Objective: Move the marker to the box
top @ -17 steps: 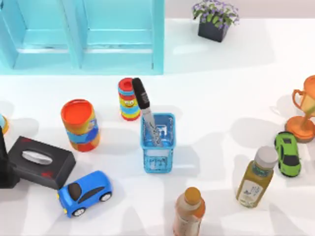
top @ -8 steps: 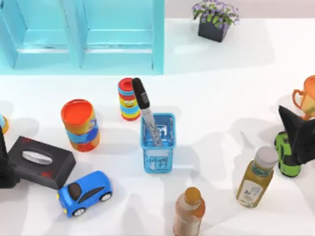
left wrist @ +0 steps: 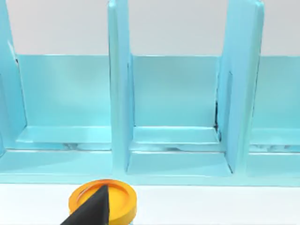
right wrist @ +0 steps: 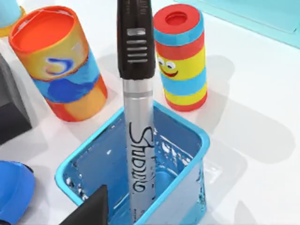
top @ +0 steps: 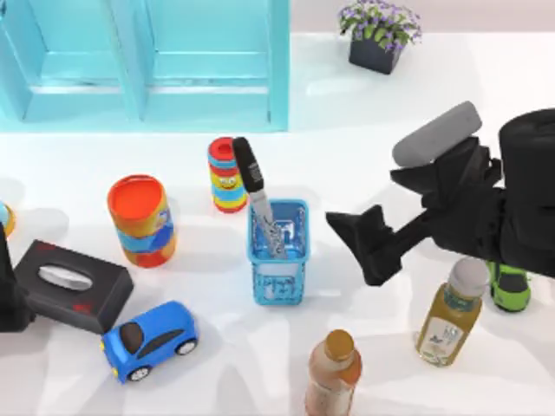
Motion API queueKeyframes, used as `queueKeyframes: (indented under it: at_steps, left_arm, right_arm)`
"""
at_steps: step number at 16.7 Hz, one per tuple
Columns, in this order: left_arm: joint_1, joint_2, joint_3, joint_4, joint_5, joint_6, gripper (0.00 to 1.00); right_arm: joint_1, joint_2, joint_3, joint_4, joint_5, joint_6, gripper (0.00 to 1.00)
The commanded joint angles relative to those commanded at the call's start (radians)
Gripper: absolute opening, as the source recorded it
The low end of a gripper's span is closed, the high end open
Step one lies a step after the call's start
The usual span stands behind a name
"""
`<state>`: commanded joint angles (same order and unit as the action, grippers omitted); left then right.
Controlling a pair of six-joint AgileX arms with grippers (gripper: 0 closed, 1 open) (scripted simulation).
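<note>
The marker [top: 258, 201] stands upright in the blue box [top: 279, 286] — black cap up — with the right gripper [top: 368, 247], fingers spread wide, just beside the box.

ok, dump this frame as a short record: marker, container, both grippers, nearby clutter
marker: stands in the blue basket, black cap end up, leaning toward the striped can
blue basket: mid-table, open top, holds the marker barrel
right gripper: open, to the right of the basket, held above the table, not touching the marker
left gripper: at the table's left edge, facing the turquoise shelf
striped can: upright just behind the basket
orange can: upright, to the left of the basket
task state: marker is in the basket
</note>
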<state>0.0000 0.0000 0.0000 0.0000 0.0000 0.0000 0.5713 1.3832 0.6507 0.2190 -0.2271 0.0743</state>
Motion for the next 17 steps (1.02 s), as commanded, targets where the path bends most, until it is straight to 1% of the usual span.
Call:
queueKeyframes:
  at_steps: [4, 11, 13, 17]
  left_arm:
    - [0.0, 0.0, 0.0, 0.0, 0.0, 0.0, 1.0]
    - [0.0, 0.0, 0.0, 0.0, 0.0, 0.0, 1.0]
    - [0.0, 0.0, 0.0, 0.0, 0.0, 0.0, 1.0]
    - [0.0, 0.0, 0.0, 0.0, 0.0, 0.0, 1.0]
  right_arm:
    - [0.069, 0.16, 0.074, 0.025, -0.025, 0.0, 1.0]
    - [0.073, 0.179, 0.08, 0.028, -0.027, 0.0, 1.0]
    - [0.083, 0.217, 0.108, 0.046, -0.022, 0.004, 1.0]
    - [0.112, 0.409, 0.22, 0.122, 0.005, 0.021, 1.0]
